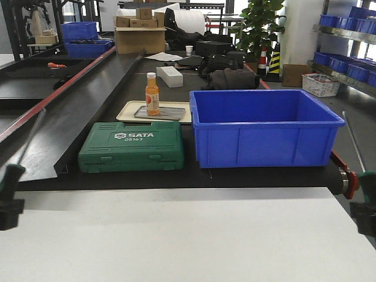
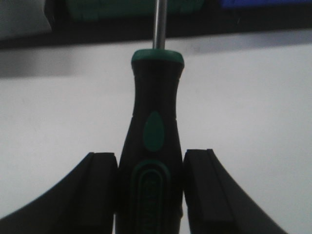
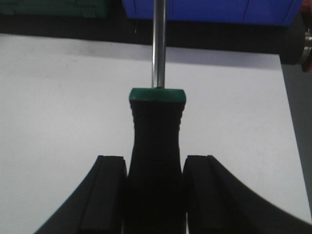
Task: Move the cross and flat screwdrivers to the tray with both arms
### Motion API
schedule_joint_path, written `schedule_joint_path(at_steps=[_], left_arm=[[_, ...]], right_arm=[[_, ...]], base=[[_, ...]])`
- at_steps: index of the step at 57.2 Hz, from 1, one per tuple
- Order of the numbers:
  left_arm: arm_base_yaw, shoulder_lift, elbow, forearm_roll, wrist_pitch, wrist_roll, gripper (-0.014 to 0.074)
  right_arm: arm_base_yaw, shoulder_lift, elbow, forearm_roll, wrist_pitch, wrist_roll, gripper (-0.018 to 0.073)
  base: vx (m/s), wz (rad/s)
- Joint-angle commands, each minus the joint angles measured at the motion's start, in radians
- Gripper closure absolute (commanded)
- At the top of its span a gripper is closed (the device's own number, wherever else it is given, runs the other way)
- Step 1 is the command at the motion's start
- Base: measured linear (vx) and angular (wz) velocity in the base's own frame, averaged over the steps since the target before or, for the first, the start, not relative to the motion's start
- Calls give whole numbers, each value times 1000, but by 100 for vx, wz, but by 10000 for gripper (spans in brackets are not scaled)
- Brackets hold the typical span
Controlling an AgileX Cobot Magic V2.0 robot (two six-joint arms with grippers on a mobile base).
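Note:
Each gripper holds a screwdriver with a black-and-green handle and a silver shaft pointing forward. The left wrist view has my left gripper [image 2: 150,158] shut on the handle of one screwdriver [image 2: 155,97] over the white table. My right gripper [image 3: 155,161] is shut on the other screwdriver [image 3: 157,122] in the same way. In the front view the left gripper [image 1: 9,202] and right gripper [image 1: 365,202] sit at the bottom corners, with thin shafts [image 1: 29,138] [image 1: 352,144] slanting up. I cannot tell cross from flat, as the tips are cut off. The tray is in view behind the green case.
The white table [image 1: 188,235] lies in front. Beyond it on the black conveyor stand a green SATA case [image 1: 132,147] and a deep blue bin [image 1: 264,126]. Behind the case a cream tray [image 1: 126,113] carries a small grey plate and an orange bottle [image 1: 152,94].

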Motion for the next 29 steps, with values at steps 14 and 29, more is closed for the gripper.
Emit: schedule_joint_path(at_steps=[14,29], left_arm=[[-4,-260,-22,-18,-69,-4,599],[-4,-275,-22,-19,-53,-4,596]], right_arm=[[1,-207,-29,13,-92,0,567],[1,-278,-29,14,-111,1,567]], base=[[0,0],[0,0]])
